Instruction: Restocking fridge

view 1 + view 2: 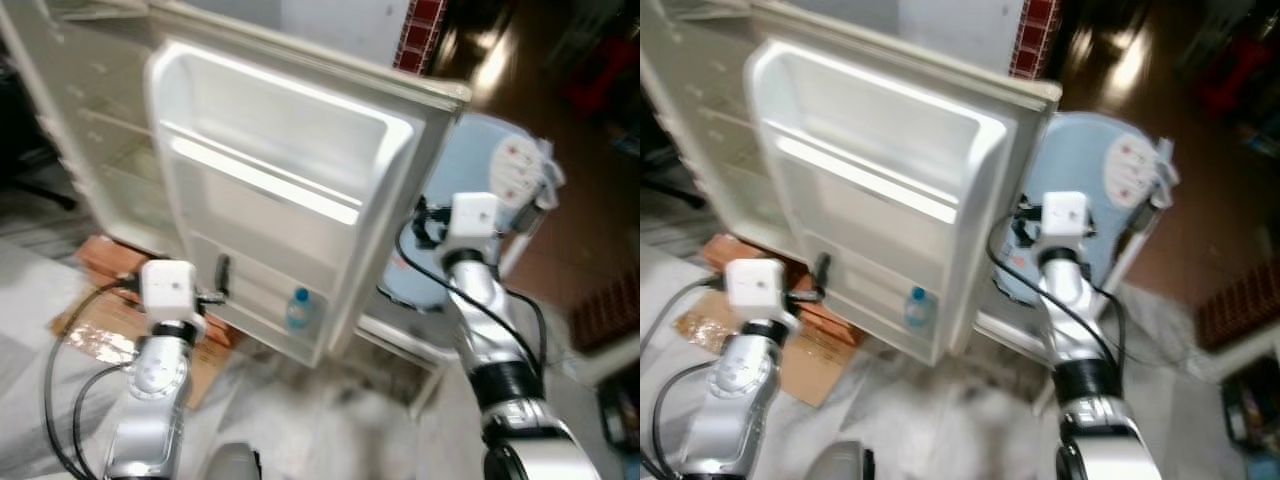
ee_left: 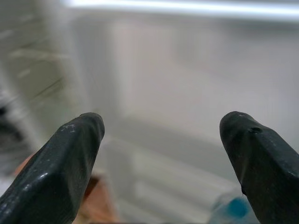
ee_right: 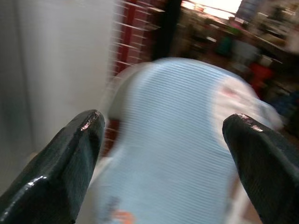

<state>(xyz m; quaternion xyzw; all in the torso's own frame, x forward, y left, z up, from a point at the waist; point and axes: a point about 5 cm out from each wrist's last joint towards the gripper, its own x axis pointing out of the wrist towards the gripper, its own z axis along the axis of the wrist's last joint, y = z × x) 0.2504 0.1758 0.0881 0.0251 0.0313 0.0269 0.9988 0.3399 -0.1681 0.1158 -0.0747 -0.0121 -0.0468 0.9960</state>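
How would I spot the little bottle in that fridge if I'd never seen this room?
Find the open white fridge door swung toward the robot. Follow its inner side down to the lowest shelf. The bottle stands there alone: small, clear, with a blue cap.

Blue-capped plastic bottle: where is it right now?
The small clear plastic bottle with a blue cap stands in the lowest shelf of the open white fridge door, head views centre, just right of the open left hand.
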